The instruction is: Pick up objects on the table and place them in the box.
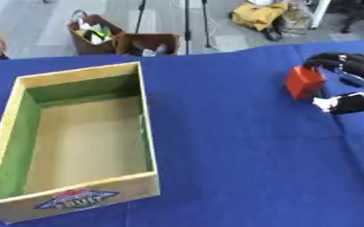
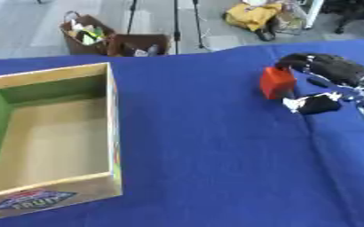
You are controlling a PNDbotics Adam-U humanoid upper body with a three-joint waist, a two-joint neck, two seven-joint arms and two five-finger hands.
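Right hand (image 2: 325,71) blurred and cut off by the right edge — its hold on the red block (image 2: 278,82) unclear

The wooden box (image 1: 76,142) sits on the left of the table (image 1: 239,168), with the block (image 1: 304,82) far right, touching the right hand (image 2: 329,71).

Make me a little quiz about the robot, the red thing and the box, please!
1. True or false: the box already has the red block inside it.
2. Which hand is at the block? A) left B) right
3. Fill in: the cloth on the table is ____.

Key:
1. False. The box holds nothing; the block is far off on the right side.
2. B. The right hand comes in from the right, with its fingertips at the block's right side.
3. Blue.
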